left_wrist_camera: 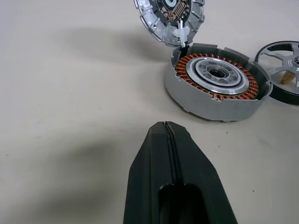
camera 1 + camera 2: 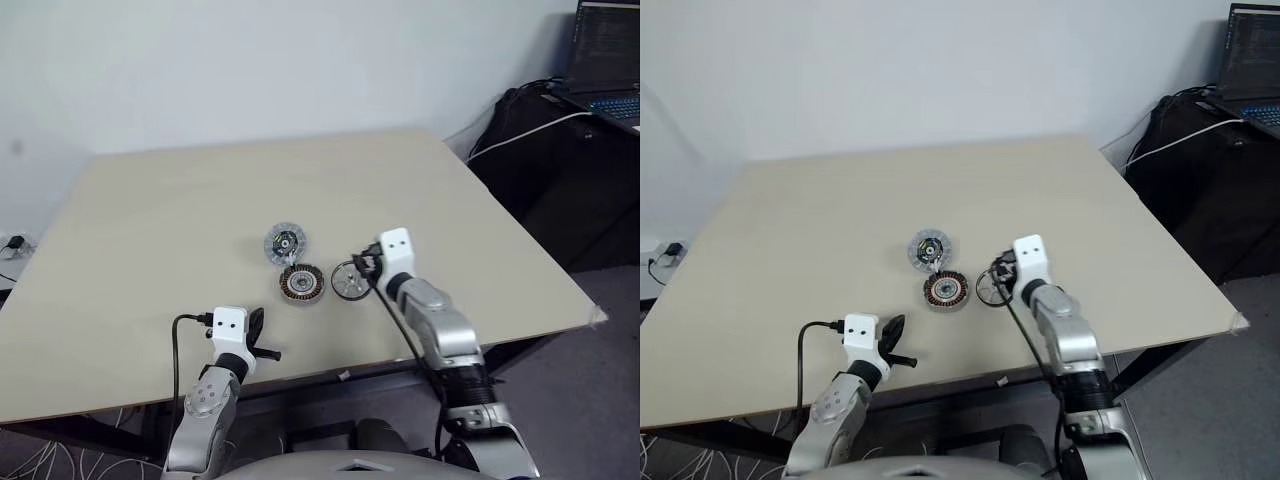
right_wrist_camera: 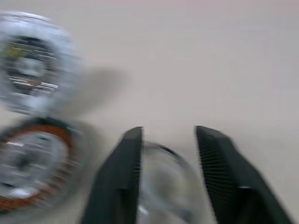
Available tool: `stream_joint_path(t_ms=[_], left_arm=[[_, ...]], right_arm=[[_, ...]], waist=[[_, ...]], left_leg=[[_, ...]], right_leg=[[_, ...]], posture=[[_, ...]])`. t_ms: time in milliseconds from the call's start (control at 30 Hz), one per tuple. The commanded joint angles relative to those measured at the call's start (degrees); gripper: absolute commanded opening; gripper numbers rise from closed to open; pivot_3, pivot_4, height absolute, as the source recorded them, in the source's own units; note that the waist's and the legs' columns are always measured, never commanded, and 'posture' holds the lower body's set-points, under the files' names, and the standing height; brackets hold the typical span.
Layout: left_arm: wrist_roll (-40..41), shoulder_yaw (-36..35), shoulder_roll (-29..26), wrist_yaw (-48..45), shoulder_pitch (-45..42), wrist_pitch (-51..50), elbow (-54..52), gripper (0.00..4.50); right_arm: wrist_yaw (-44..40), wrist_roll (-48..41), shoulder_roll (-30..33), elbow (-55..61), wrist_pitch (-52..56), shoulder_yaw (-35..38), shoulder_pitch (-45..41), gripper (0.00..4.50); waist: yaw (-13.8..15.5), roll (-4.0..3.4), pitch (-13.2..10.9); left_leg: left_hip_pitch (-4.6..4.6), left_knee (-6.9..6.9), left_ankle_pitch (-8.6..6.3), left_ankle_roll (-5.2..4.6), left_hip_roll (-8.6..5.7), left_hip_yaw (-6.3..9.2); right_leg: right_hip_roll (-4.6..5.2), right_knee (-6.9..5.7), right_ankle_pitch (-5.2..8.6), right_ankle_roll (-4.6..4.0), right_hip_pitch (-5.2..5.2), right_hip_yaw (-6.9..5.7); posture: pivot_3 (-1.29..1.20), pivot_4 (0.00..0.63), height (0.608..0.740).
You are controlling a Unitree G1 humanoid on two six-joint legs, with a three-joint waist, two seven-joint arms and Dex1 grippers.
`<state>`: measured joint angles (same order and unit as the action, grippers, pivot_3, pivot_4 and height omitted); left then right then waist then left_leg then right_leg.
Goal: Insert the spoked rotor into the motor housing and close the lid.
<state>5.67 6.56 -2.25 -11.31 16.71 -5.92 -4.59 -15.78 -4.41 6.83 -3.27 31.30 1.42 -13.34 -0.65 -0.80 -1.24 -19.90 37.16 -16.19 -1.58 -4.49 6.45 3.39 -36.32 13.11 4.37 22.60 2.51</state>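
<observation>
Rotor (image 2: 349,282) on table (image 2: 150,220) at three o'clock of housing (image 2: 301,284) — half hidden behind right gripper (image 3: 168,140), jaws apart above it, not gripping. Left gripper (image 1: 167,128) pinched closed, empty. Lid (image 2: 284,243) raised.

Both arms: silver-grey metallic links, ribbed black joint sections, each capped by a white boxy wrist block with two small dark dots on its face. Left end effector (image 2: 258,335) and right end effector (image 2: 362,266) each have two black fingers; fingers (image 1: 173,186) are smooth wedge-shaped plastic on the outside, with fine ribbed pads (image 3: 219,168) on the inner faces. A black cable loops into the side of the left white block. Another black cable runs along the right forearm.
</observation>
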Motion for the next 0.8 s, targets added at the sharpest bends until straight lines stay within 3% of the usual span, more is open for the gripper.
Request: stream_joint_path(t_ms=[33,133,367,800], left_arm=[[0.73,-0.02,0.00,-0.51,-0.84,-0.21,-1.96,0.00],[0.78,0.06,-0.17,-0.77,-0.91,-0.54,-1.97,0.00],[0.65,-0.03,-0.33,-0.96,-0.84,-1.13,-2.30,0.00],[0.21,-0.14,-0.57,-0.67,-0.37,-0.78,-2.88,0.00]], right_arm=[[1.46,-3.50,-0.36,5.01,3.32,3.88,1.54,3.19],[2.12,-7.86,-2.62,6.51,6.99,7.19,2.50,4.10],[3.68,-23.52,-10.03,6.62,18.00,17.11,1.03,4.10],[7.28,-26.25,-10.59,2.62,18.72,18.01,-1.25,4.10]], waist=[[-0.02,0.00,-0.01],[-0.01,-0.01,-0.01],[0.04,-0.05,-0.06],[-0.02,-0.17,-0.13]], left_leg=[[0.00,0.00,0.00,0.00,0.01,0.01],[0.00,0.00,0.00,0.00,0.04,-0.01],[-0.01,0.02,0.00,-0.01,0.04,0.00],[-0.05,-0.04,-0.01,-0.03,0.01,0.00]], right_leg=[[0.00,0.00,0.01,0.00,0.00,-0.01],[-0.02,-0.01,0.01,0.00,0.00,0.00],[0.00,0.00,0.01,0.02,-0.01,-0.01],[0.03,0.05,0.00,0.00,0.04,-0.01]], posture=[[0.00,0.000,0.740],[0.00,0.000,0.740],[0.00,0.000,0.740],[0.00,0.000,0.740]])
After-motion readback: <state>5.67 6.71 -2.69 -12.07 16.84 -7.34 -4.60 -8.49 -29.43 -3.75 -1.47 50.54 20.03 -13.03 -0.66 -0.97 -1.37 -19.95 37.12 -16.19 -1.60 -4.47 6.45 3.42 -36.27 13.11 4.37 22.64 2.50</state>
